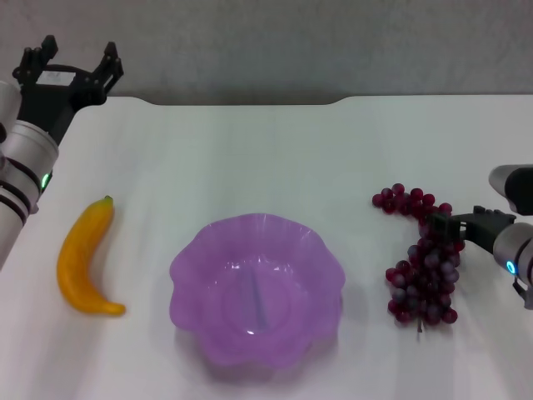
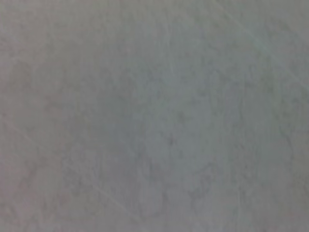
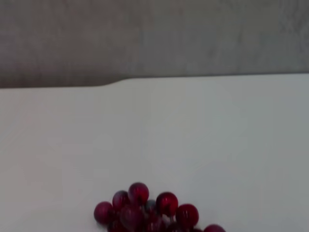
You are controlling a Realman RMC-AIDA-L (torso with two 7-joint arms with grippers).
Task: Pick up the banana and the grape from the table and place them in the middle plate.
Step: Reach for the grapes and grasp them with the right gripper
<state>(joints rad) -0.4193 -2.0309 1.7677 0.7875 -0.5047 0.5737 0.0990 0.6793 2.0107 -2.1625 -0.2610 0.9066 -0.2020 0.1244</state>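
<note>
Banana [image 1: 85, 261] lies on the table [image 1: 250, 150] left of the empty purple plate [image 1: 256, 289]. Grapes [image 1: 423, 260] lie on the table right of the plate. Right gripper [image 1: 445, 225] sits at the bunch's upper part; jaw state cannot be told. Left gripper [image 1: 73, 65] hangs raised at the far left corner, jaws spread.

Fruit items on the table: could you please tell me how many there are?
2. The banana lies on the table on the robot's left of the purple plate; the grape bunch lies on its right, at the right claw. None appears hidden.
</note>
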